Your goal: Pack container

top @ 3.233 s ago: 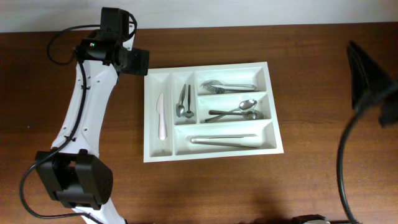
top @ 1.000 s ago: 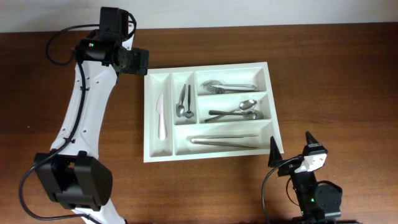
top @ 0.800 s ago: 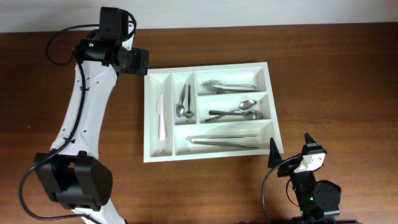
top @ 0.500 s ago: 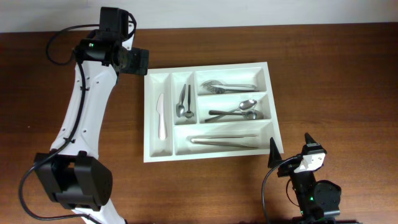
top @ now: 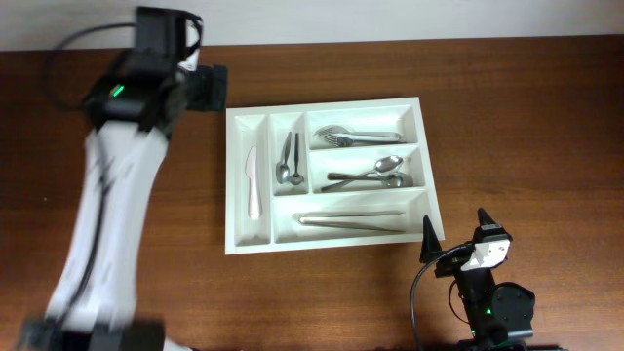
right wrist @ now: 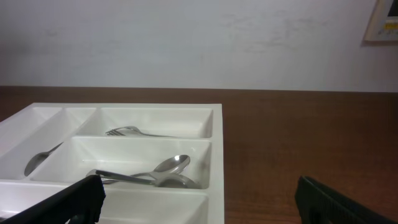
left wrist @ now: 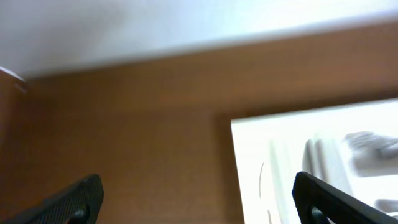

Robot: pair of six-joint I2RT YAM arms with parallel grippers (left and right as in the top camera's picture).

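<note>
In the middle of the table (top: 507, 127), the tray (top: 250, 234) lies flat, sorted by kind: a white knife (top: 253, 182) and small spoons (top: 289, 159) in the narrow slots, forks (top: 356, 134), big spoons (top: 375, 172) and tongs (top: 353, 220) in the wide ones. It looks packed, which would explain both claws standing off, spread wide and empty. Blurred, the left claw (top: 207, 88) hangs just off the tray's far-left corner; the right claw (top: 454, 234) sits beside its near-right corner.

We can read no text, label, brand or number in any view. The pale framed sheet (right wrist: 382, 18) on the white wall (right wrist: 186, 37), at two o'clock in the right wrist view, is cropped and illegible.
</note>
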